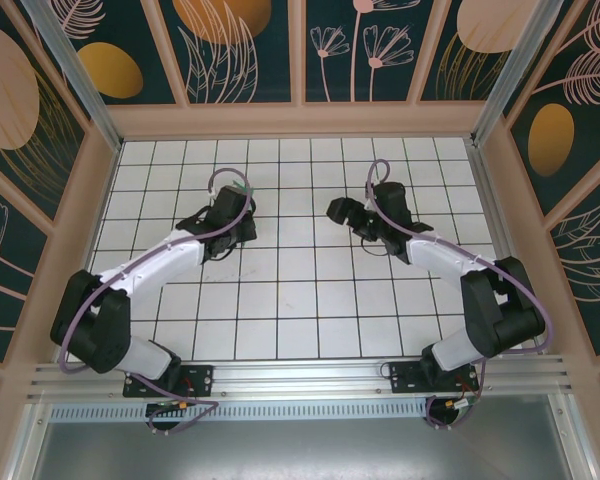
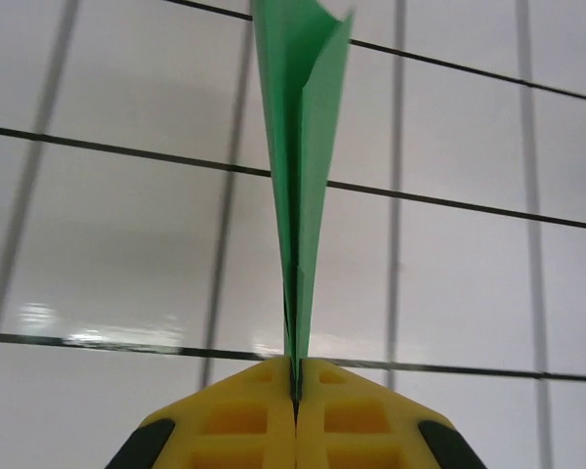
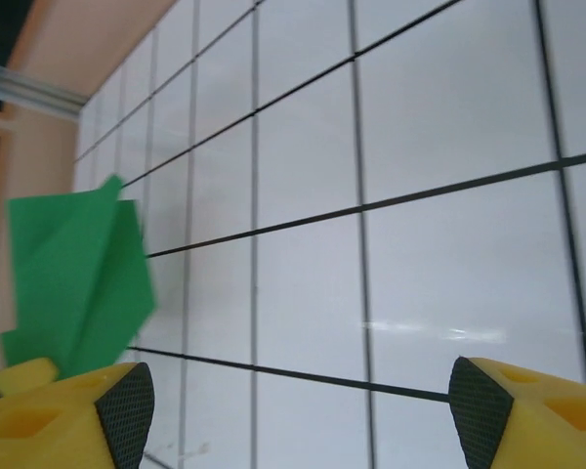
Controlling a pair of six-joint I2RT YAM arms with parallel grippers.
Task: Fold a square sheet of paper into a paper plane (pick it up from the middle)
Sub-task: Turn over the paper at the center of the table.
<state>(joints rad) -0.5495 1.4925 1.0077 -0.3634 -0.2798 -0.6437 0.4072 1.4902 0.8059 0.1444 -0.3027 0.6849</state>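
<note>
- White gridded table (image 1: 280, 310) lay inside a wooden frame, with the left arm (image 1: 160, 262) and the right arm (image 1: 450, 258) bolted at its near edge.
- The left gripper (image 2: 295, 405) had its yellow fingers (image 2: 244, 420) pressed together, clamped on one end of the paper (image 2: 298, 156).
- The paper was a narrow, creased green shape held over the left-middle part of the table. Whether its far tip touched the tiles could not be told.
- Its long axis ran straight out from the left gripper, and the layers splayed a little at the far end.
- The right gripper (image 3: 293, 410) stood with its fingers wide apart and nothing between them, black pads (image 3: 127, 410) facing inward.
- From the right wrist, the paper lay off to the left, beyond the left-hand finger and outside the open jaws. The right gripper would probably have to shift that way to meet it.
- From above, the grippers faced each other across a gap of bare tiles, and the left gripper was the one on the paper.
- Count: one paper, two arms, two grippers.
- Farthest off, dark floral panels (image 1: 240, 50) lined the walls.
</note>
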